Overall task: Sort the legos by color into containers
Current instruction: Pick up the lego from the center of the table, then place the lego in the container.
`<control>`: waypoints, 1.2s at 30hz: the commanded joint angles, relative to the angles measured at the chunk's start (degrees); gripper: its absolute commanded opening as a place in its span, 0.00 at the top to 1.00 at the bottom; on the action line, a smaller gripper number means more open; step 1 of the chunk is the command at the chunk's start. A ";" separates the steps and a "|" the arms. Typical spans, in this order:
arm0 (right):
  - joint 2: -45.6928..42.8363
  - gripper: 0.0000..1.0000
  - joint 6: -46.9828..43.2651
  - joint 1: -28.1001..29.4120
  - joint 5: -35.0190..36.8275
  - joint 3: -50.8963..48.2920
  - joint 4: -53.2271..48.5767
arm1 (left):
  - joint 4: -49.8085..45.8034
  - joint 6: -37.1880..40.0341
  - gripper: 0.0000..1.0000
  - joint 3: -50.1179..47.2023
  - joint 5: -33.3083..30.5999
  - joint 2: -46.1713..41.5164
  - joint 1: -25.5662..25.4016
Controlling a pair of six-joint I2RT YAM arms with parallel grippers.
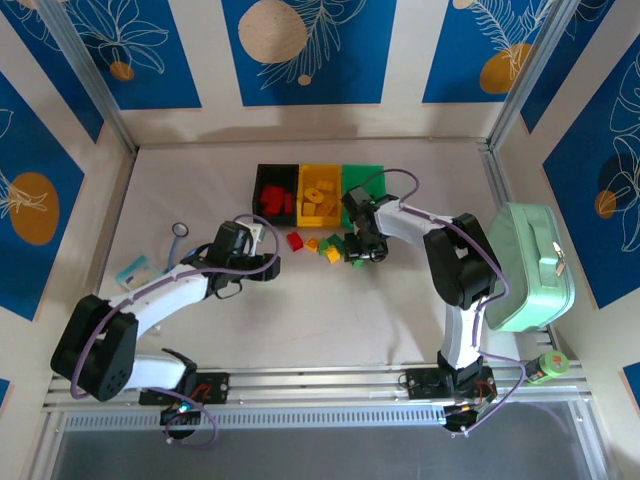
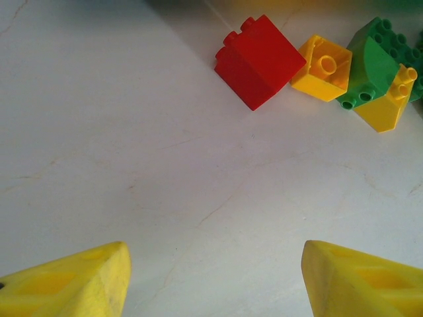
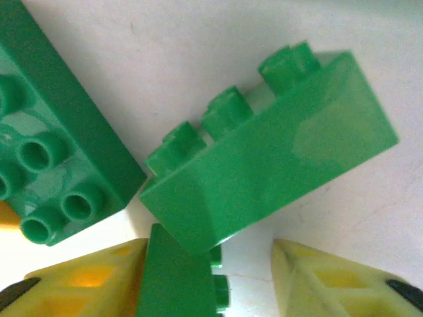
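Left gripper point(image 2: 215, 284) is hanging open: fingers point(image 2: 73, 284) standing wide over bare table point(image 2: 145, 152), nothing between them. Loose legos point(image 1: 312, 243) are lying in a row just beyond it: a red brick point(image 2: 259, 61), a yellow brick point(image 2: 322, 67) right beside it on the right, then a green brick point(image 2: 370, 56) with a second yellow brick point(image 2: 388, 98) tipped against its near side.

I'm seeing the right gripper point(image 3: 210, 254) sitting low in the green cluster at the right end of that row, just near of the green bin point(image 1: 365, 170). Its jaws are standing apart, not clamping anything. A small green piece point(image 3: 178, 277) is sitting between them against one finger, with bare table showing before the other. A long green brick point(image 3: 271, 155) is lying on its side just past the fingertips. A studs-up green brick point(image 3: 46, 152) is lying left of it; I can't tell if they're touching.

Bins are sitting joined in a row at the far middle: black bin point(image 1: 257, 190) left, yellow bin point(image 1: 320, 167) middle, green bin right. Red pieces point(image 1: 275, 200) are lying in the black one, yellow and orange pieces point(image 1: 320, 200) in the yellow one. The right arm point(image 1: 410, 222) is covering part of the green bin, so I can't tell its contents. Mint-green case point(image 1: 530, 265) is sitting at the right edge, well apart from the legos.
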 commanded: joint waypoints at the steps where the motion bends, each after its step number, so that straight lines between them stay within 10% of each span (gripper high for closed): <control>1: -1.31 0.57 1.02 1.09 -1.17 -1.37 -0.44 | 0.69 0.15 0.32 -0.58 -0.60 -0.98 -0.42; 17: -9.48 0.79 -0.43 -0.87 0.91 8.24 -8.21 | 1.46 0.14 0.32 -0.97 -0.11 -2.17 -0.42; 36: 15.38 0.75 -4.62 -8.19 -2.11 47.43 -20.92 | 0.38 0.03 0.32 -4.31 -0.86 -7.92 -1.30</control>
